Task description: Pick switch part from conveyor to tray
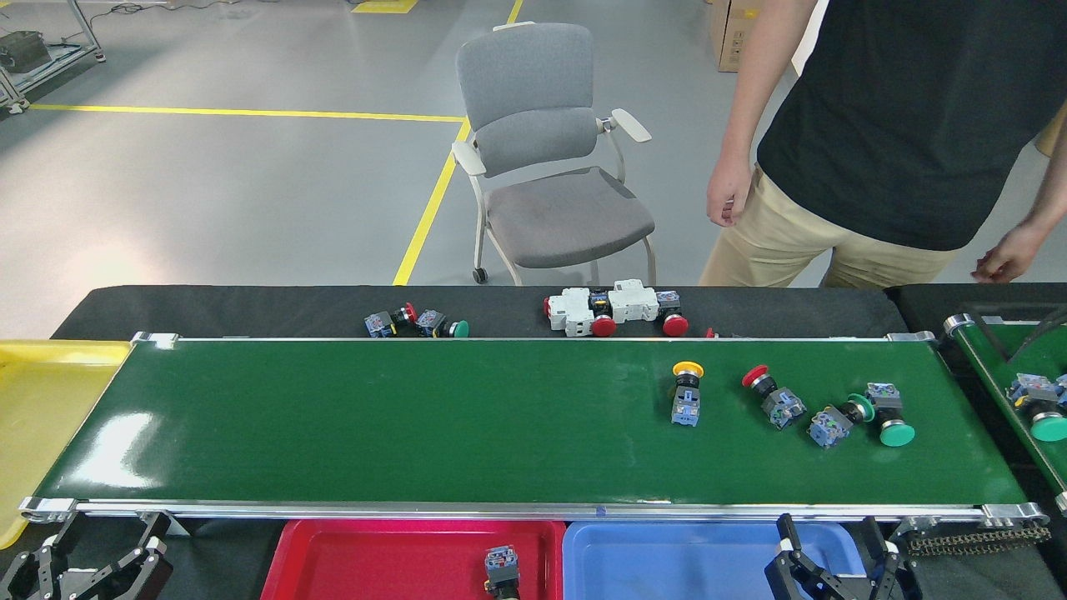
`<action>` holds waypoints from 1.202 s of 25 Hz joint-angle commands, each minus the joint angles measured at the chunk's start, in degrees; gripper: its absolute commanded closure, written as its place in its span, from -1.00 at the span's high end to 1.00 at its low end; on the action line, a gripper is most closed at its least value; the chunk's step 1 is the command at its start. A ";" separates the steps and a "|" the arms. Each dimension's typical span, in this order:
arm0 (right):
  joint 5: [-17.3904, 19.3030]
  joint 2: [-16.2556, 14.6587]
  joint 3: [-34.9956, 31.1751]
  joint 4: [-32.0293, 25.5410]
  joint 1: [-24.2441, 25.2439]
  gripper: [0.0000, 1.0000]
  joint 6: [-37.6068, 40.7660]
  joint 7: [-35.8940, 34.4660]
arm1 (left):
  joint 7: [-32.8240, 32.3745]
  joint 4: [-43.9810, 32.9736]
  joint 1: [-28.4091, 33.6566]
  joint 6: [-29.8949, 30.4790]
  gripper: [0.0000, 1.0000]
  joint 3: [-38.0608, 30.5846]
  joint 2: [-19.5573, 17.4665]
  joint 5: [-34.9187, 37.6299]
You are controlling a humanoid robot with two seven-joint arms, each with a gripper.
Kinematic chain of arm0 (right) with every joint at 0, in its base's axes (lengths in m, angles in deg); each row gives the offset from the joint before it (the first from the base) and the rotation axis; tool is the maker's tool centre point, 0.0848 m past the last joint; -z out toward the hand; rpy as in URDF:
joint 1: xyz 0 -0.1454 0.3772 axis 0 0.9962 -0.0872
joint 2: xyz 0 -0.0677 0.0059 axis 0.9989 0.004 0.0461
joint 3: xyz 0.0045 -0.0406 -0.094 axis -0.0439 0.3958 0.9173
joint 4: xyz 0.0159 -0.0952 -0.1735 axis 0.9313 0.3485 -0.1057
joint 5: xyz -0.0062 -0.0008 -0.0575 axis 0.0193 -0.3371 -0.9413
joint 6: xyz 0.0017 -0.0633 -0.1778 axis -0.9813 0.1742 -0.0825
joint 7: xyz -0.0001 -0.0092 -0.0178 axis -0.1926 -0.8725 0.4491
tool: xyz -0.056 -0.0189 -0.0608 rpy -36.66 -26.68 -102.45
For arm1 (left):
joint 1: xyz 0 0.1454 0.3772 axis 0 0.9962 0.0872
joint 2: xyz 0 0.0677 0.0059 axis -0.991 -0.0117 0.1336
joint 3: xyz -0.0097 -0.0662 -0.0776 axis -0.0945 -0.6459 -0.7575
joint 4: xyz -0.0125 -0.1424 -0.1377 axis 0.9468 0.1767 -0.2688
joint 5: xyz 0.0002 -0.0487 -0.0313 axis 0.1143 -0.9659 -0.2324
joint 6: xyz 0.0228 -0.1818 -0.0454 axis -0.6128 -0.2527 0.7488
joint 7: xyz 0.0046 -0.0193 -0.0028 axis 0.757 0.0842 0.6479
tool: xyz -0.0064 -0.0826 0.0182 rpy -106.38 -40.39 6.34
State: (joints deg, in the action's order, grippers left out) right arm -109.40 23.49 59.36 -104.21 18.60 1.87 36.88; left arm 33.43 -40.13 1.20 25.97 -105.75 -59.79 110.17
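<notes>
The conveyor (417, 417) is a long glossy green belt across the view. On its right part lie several switch parts: a yellow-capped one (687, 392), a red-capped one (773, 397) and two green-capped ones (836, 419) (889, 414). Below the near rail are a red tray (367, 558), holding one switch part (503, 571), and a blue tray (667, 558). My right gripper (828, 546) is open over the blue tray's right end, below the belt, holding nothing. At the bottom left corner my left gripper (92, 567) is open and empty.
A yellow tray (42, 408) sits at the belt's left end. Loose switch parts (414, 322) and white breaker blocks (613, 307) lie on the black strip behind. A second green belt (1017, 367) at right carries a green-capped part (1038, 408). A person (884, 125) and a grey chair (550, 158) are beyond.
</notes>
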 commanded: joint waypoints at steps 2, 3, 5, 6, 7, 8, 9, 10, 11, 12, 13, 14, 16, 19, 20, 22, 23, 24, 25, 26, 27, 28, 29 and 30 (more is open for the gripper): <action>-2.09 0.89 5.69 1.79 -7.25 0.98 -7.63 4.02 | 0.47 -0.46 -0.91 0.22 1.00 -0.05 -0.87 0.06; -2.27 0.89 8.32 4.06 -10.76 0.98 -10.87 5.33 | 0.47 -0.37 -0.99 0.22 1.00 -0.05 -0.87 0.06; -2.27 0.72 13.43 9.35 -16.74 0.98 -16.42 6.57 | 0.47 -0.37 -0.99 0.22 1.00 -0.05 -0.87 0.06; -2.18 0.63 16.50 13.04 -19.91 0.98 -19.14 6.74 | 0.38 -0.37 -0.99 0.22 1.00 -0.05 -0.87 0.06; -2.09 0.72 18.61 15.85 -22.10 0.98 -21.07 6.74 | 0.47 -0.37 -0.99 0.22 1.00 -0.05 -0.87 0.06; -2.09 1.07 20.99 19.54 -24.92 0.98 -23.18 6.74 | 0.47 -0.37 -1.08 0.22 1.00 -0.05 -0.87 0.06; -1.83 1.33 23.00 22.78 -27.37 0.98 -25.11 6.74 | 0.47 -0.37 -1.08 0.22 1.00 -0.05 -0.87 0.06; -1.56 1.51 24.15 24.90 -28.96 0.99 -26.26 6.74 | 0.47 -0.37 -1.17 0.22 1.00 -0.05 -0.96 0.06; -1.47 2.21 25.38 27.27 -30.72 0.99 -27.49 6.74 | 0.47 -0.28 -1.17 0.22 1.00 -0.05 -0.96 0.15; -1.39 3.00 26.08 29.47 -32.30 0.99 -28.28 6.74 | 0.47 -0.02 -1.17 0.31 1.00 -0.05 -0.96 0.06; -1.39 3.62 26.17 30.97 -33.27 0.99 -28.37 6.74 | 0.47 0.24 -1.17 0.31 1.00 -0.05 -0.96 0.06; -1.21 3.97 26.26 32.54 -34.40 0.98 -28.37 6.74 | 0.47 0.59 -1.34 0.31 1.00 -0.05 -1.05 0.15; -0.16 3.97 26.96 35.54 -36.43 0.92 -27.93 7.36 | 0.47 0.95 -1.96 0.31 1.00 0.04 -1.14 0.15; 0.99 3.27 29.95 37.65 -38.36 0.09 -27.49 10.96 | 0.47 1.03 -2.31 0.39 1.00 0.83 -1.14 0.15; 1.07 3.00 30.65 37.82 -38.80 -0.03 -27.05 11.58 | 0.47 1.03 -2.40 0.39 1.00 1.19 -1.22 0.15; 1.86 2.83 30.83 37.73 -38.80 -0.70 -25.21 12.37 | 0.47 1.03 -2.40 0.39 1.00 1.19 -1.22 0.15; 2.74 2.83 30.83 37.47 -38.71 -0.81 -23.27 12.89 | 0.47 1.03 -2.31 0.39 1.00 1.19 -1.40 0.15; 3.71 2.83 30.83 37.29 -38.45 -0.93 -21.34 13.60 | 0.47 1.03 -2.31 0.39 1.00 1.27 -1.58 0.15; 4.24 2.83 30.83 37.21 -38.36 -0.97 -20.20 14.21 | 0.47 1.03 -2.40 0.39 1.00 1.19 -1.58 0.15; 4.41 2.83 30.74 36.94 -38.36 -0.98 -19.58 14.83 | 0.47 1.03 -2.31 0.39 1.00 1.19 -1.58 0.06; 4.50 2.92 30.74 36.24 -38.19 -0.98 -19.40 15.00 | 0.47 1.03 -2.31 0.39 1.00 1.19 -1.58 0.15; 4.94 2.83 30.65 34.92 -37.75 -0.98 -19.05 15.09 | 0.47 0.95 -2.31 0.39 1.00 1.19 -1.58 0.06; 6.34 2.56 30.57 32.64 -37.05 -0.98 -18.35 15.35 | 0.47 1.03 -2.31 0.39 1.00 1.19 -1.58 0.06; 7.23 1.95 30.57 30.79 -36.52 -0.98 -17.73 15.79 | 0.47 1.03 -2.31 0.39 1.00 1.19 -1.58 0.06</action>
State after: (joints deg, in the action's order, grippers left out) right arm -102.99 25.93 90.01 -71.11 -17.39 -17.60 51.93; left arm 33.44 -38.63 -0.62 26.25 -104.35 -60.58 110.31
